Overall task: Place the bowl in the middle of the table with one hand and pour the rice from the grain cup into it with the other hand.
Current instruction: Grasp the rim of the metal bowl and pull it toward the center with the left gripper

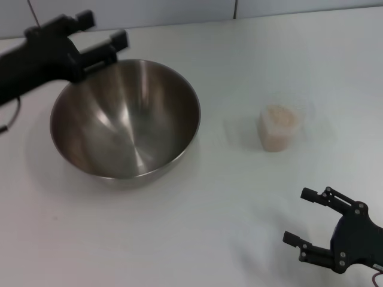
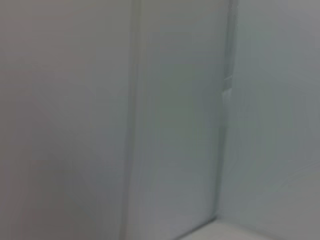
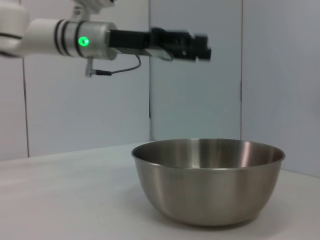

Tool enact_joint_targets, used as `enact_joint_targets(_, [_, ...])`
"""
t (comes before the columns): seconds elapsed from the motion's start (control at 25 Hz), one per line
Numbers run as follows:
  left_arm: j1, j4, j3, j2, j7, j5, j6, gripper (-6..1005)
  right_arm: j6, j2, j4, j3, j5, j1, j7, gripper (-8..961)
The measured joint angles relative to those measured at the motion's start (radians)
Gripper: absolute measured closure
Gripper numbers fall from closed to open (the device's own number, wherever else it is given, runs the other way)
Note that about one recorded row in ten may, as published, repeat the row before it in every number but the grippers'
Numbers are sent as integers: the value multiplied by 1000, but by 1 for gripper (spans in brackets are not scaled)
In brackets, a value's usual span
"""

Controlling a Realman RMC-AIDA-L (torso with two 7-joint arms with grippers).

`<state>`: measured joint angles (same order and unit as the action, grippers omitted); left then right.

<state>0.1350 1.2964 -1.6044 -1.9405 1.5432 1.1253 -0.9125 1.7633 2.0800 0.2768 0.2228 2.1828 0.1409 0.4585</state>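
Note:
The steel bowl stands on the white table left of the middle, empty. My left gripper is open and empty, raised above the bowl's far left rim; the right wrist view shows it well above the bowl, not touching it. The clear grain cup, full of off-white rice, stands upright to the right of the bowl. My right gripper is open and empty, low near the table's front right, apart from the cup. The left wrist view shows only wall.
A pale tiled wall runs along the table's far edge. Bare tabletop lies between the bowl and the cup and in front of both.

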Motion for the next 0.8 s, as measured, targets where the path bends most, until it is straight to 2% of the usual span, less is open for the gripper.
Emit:
enact_joint_targets(0.04, [29, 57, 60, -5, 231, 202, 35, 227, 0, 0, -1, 0, 0, 1, 0, 122])
enact_joint_targets(0.08, [57, 84, 106, -14, 380, 357, 30, 226, 0, 0, -2, 0, 0, 3, 0, 121])
enact_joint_targets(0.12, [81, 101, 141, -24, 498, 472, 17, 225, 0, 0, -2, 0, 0, 3, 0, 121])
enact_joint_targets(0.16, [81, 101, 141, -24, 498, 472, 17, 224, 0, -1, -2, -1, 0, 4, 0, 121])
enact_joint_targets(0.2, [146, 127, 222, -67, 721, 792, -53, 223, 0, -1, -2, -1, 0, 4, 0, 121])
enact_joint_targets(0.28, [146, 127, 222, -67, 721, 792, -53, 222, 1, -1, -2, 0, 0, 4, 0, 121])
enact_joint_targets(0.32, [187, 129, 275, -102, 796, 963, -119, 221, 1, -1, -2, -1, 0, 5, 0, 121])
enact_joint_targets(0.4, [187, 129, 275, -102, 796, 963, -119, 228, 1, -2, -2, 0, 0, 4, 0, 121])
enact_joint_targets(0.44, [236, 107, 329, -123, 841, 1088, -177, 231, 1, -2, -2, 0, 0, 4, 0, 121])
enact_joint_targets(0.52, [236, 107, 329, -123, 841, 1088, -177, 237, 1, -2, -2, 0, 0, 4, 0, 121])
enact_joint_targets(0.56, [282, 49, 363, -120, 864, 1144, -207, 241, 1, -2, -2, 0, 0, 4, 0, 121])
enact_joint_targets(0.6, [293, 32, 373, -119, 861, 1161, -217, 244, 1, -2, -2, 0, 0, 4, 0, 122])
enact_joint_targets(0.8, [293, 32, 373, -119, 861, 1161, -217, 260, 1, -2, -1, 0, 0, 5, 0, 122])
